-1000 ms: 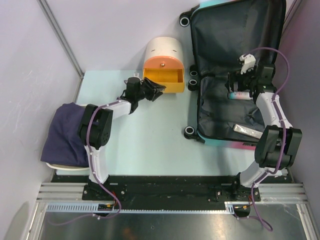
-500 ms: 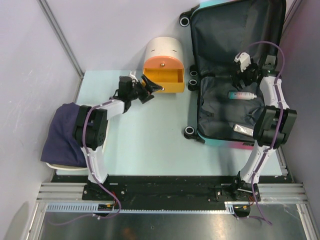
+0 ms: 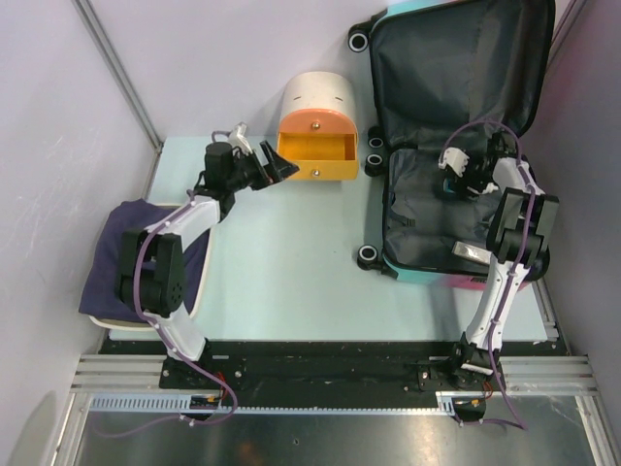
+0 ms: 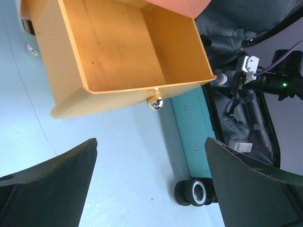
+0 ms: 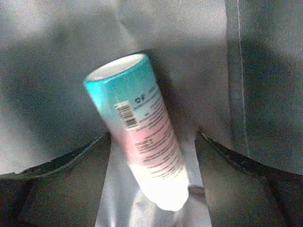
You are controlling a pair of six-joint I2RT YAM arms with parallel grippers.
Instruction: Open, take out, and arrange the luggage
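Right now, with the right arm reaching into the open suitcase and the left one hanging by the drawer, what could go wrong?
The bottle sits tilted between the right gripper's fingers, so it might slip back into the suitcase during lifting.
The suitcase's lid stands just behind the right arm; a wide swing could clip it.
The left gripper hangs open just before the drawer; a small drift could nudge it.

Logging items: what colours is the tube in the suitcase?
Teal fading to pink tube, clearest in right wrist view.
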